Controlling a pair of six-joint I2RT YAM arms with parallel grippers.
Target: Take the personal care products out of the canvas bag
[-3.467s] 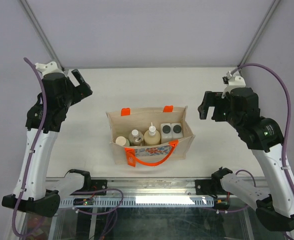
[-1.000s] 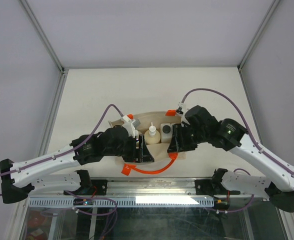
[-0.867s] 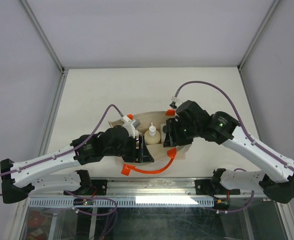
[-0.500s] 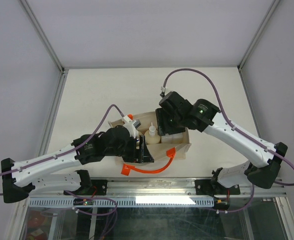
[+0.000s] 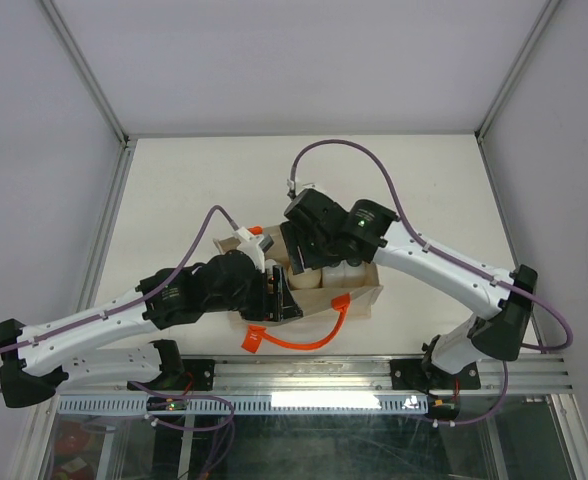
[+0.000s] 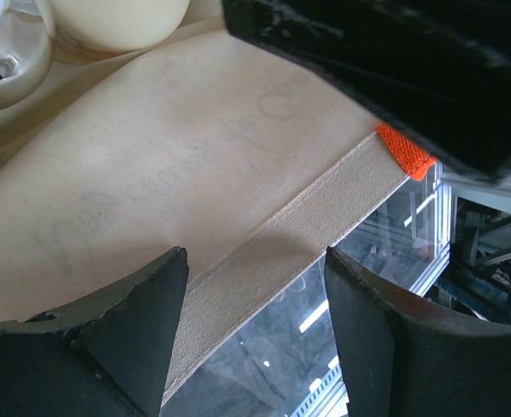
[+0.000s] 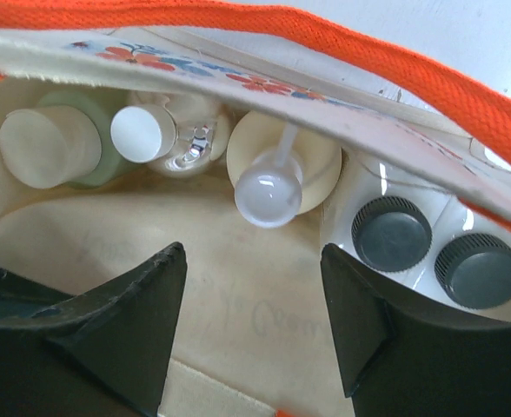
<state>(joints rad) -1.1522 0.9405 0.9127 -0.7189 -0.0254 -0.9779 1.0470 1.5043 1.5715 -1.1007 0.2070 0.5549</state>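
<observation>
**two arms over one open bag on a pale tabletop**

surface and room: one off-white tabletop (image 5: 174, 180), closed in by plain grey walls (image 5: 294, 60). two slanted metal posts (image 5: 84, 70) rise at the back corners, and one metal rail (image 5: 304, 375) runs along the near edge.

one beige bag (image 5: 359, 300) stands on the near half of the tabletop, mouth up. one orange handle (image 5: 304, 338) flops out over its near side toward the rail.

counts: two arms, two end effectors, one bag, five bottles. all five bottles stand upright inside the bag, in a single row along the flower-printed wall (image 7: 264, 84). left to right in the right wrist view:

- one beige round-capped bottle (image 7: 38, 146)
- one shiny clear bottle (image 7: 182, 139)
- one cream bottle (image 7: 316, 161) with a pointed nozzle
- two white square bottles (image 7: 391, 233) with dark caps, side by side

the right end effector (image 7: 251, 321) hangs over the bag's mouth. it is released, fingers spread, with nothing between them.

the left end effector (image 6: 255, 330) is at the bag's near side and is also released. the bag's hemmed rim runs across the gap between its fingers. whether a finger touches the canvas cannot be told.
</observation>
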